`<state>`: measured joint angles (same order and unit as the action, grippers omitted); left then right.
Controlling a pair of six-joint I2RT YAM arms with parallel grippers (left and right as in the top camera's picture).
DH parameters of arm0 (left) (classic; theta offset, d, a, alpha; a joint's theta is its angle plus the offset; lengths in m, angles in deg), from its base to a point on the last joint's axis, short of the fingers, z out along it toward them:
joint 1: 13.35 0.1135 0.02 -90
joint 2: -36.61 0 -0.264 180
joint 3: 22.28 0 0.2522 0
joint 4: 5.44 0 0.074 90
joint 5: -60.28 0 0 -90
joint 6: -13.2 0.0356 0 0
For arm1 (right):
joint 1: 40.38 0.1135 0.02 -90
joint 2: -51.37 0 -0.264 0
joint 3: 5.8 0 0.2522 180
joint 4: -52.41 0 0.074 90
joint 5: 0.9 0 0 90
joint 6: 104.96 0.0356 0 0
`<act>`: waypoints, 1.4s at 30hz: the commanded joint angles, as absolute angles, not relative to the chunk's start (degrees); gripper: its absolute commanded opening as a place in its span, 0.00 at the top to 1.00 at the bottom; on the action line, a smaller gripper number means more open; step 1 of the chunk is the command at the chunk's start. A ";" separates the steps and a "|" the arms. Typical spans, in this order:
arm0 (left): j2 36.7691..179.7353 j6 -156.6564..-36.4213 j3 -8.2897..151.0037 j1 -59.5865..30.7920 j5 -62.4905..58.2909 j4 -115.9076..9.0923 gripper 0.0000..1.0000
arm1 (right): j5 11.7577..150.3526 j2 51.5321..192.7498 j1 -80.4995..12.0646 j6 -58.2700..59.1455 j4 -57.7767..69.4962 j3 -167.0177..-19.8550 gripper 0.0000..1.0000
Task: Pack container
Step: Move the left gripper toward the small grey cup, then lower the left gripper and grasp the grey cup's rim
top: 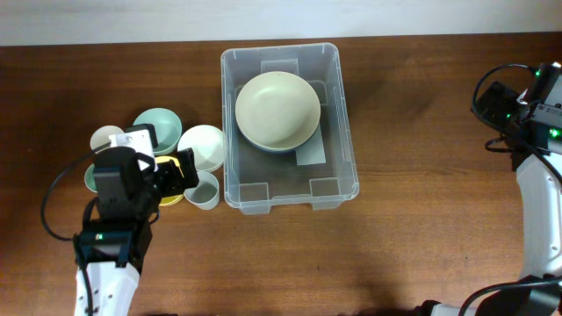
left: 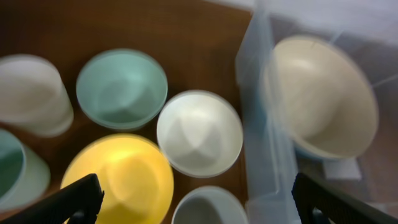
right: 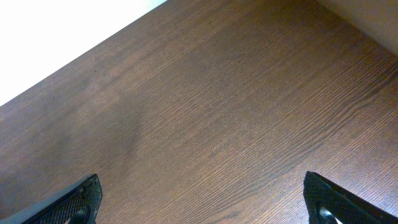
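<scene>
The place looked like a robotics lab: a wood-grain table (top: 421, 263) carried one cabled robot arm (top: 110, 250) at lower left, a second arm (top: 540, 202) at the right edge, and the container (top: 279, 53) at centre.

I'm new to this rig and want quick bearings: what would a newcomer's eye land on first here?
The clear container sits mid-table with a big cream bowl inside it. Just left of it huddle small dishes, a yellow bowl, a mint bowl and a white bowl among them, under the open left gripper. The right gripper hangs open over the wooden table, far right.
</scene>
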<state>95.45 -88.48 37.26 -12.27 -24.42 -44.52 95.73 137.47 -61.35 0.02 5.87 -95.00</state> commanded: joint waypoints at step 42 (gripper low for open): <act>109.68 -94.17 38.18 -12.46 -20.50 -52.68 0.10 | 96.26 137.12 -61.46 0.07 5.96 -95.59 0.01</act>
<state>108.94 -93.95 37.26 -12.27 -21.31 -52.46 95.73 137.47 -61.35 0.02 5.87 -95.00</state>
